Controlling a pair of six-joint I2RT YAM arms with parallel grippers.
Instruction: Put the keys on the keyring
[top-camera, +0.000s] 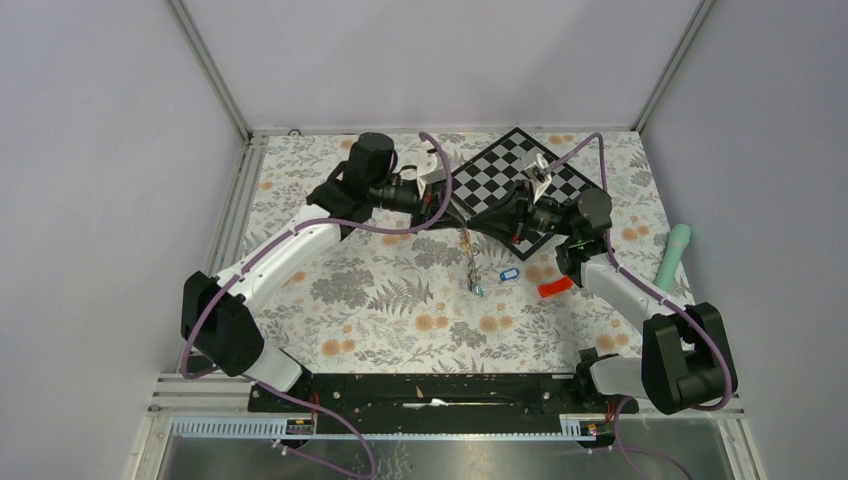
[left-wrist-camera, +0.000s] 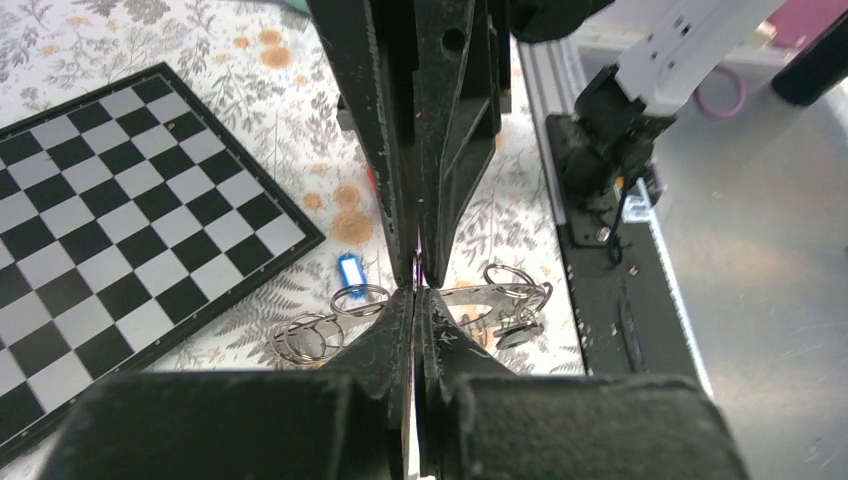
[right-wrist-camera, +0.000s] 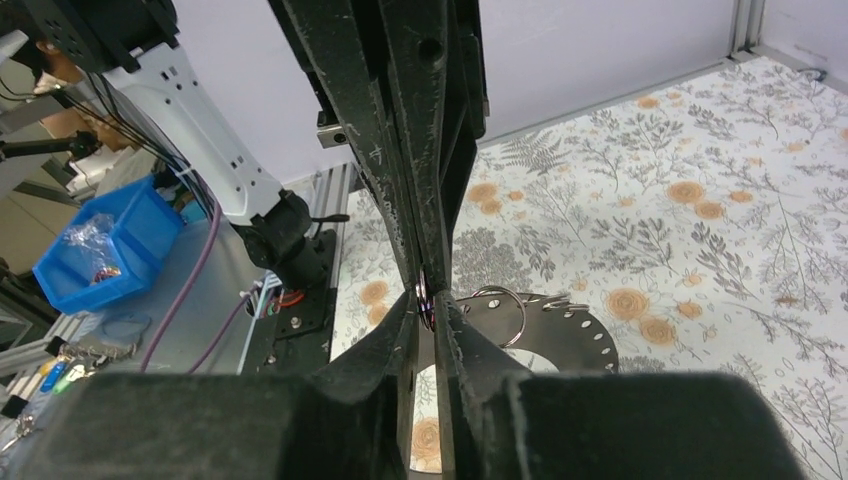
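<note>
Your left end effector (left-wrist-camera: 418, 287) was clenched, its two fingers pressed flat together with no gap. The keyring (right-wrist-camera: 575, 335) lay right at those tips, but you could not tell from the left wrist view whether its edge was pinched between them. Your right end effector (right-wrist-camera: 428, 300) had its fingers a sliver apart, with something small and thin caught in the slit at the tips. I cannot tell whether that was a real grip. The keyring showed just beyond those fingers as a dark grey flat band with small holes along its rim and a wire split ring (right-wrist-camera: 497, 308) hooked at its edge.

From above, both arms met over the far middle of the desk (top-camera: 380, 300), and the keyring sat between them, seen nearly edge-on, with a small metal cluster at its near end too small to make out. More wire rings (left-wrist-camera: 310, 338) bunched on both sides of the left fingers.

One blue key (top-camera: 509, 273) lay loose on the desk, apart from the keyring and just to its right. A red block (top-camera: 555, 287) lay a little farther right. The board (left-wrist-camera: 120, 200) lay flat behind the arms, and a teal cylinder (top-camera: 673, 252) lay near the right edge.
</note>
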